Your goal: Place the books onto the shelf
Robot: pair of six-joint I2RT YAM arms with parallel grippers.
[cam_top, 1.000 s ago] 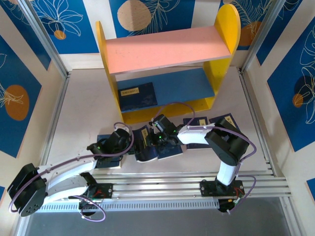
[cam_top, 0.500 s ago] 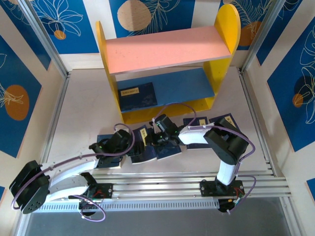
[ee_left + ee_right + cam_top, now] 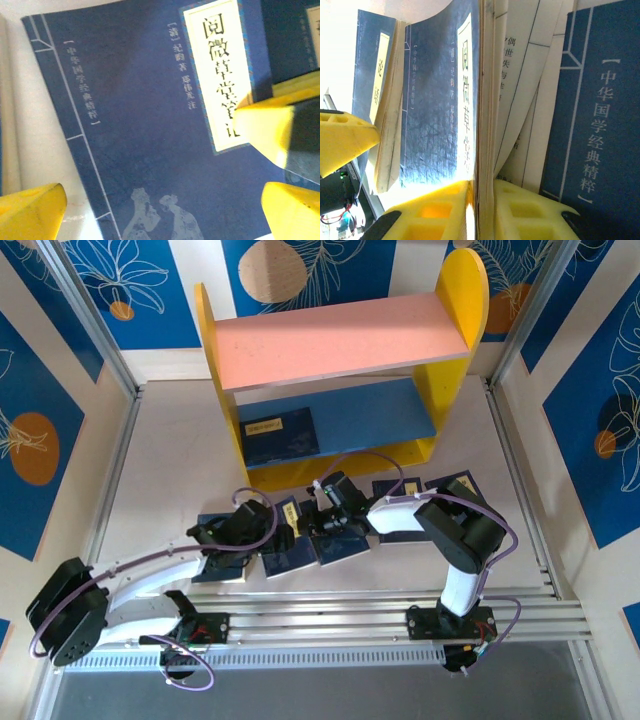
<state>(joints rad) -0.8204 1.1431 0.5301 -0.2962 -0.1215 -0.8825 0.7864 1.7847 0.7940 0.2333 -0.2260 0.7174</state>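
Right gripper (image 3: 482,202) pinches the cover edge of one navy book (image 3: 437,110) on the table (image 3: 170,460), short of the shelf (image 3: 330,340); my left gripper (image 3: 150,200) hovers spread. I should lift slowly, keeping loose pages together.

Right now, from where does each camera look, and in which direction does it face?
Top external: high behind the arm bases, looking down on the table, shelf and books; left arm and right arm show.
Left wrist: on the left arm, facing down at a navy book; left jaws stand open at the lower corners.
Right wrist: looks along the right jaws, shut on that book's edge.
Shared: both wrist views show the same title label.
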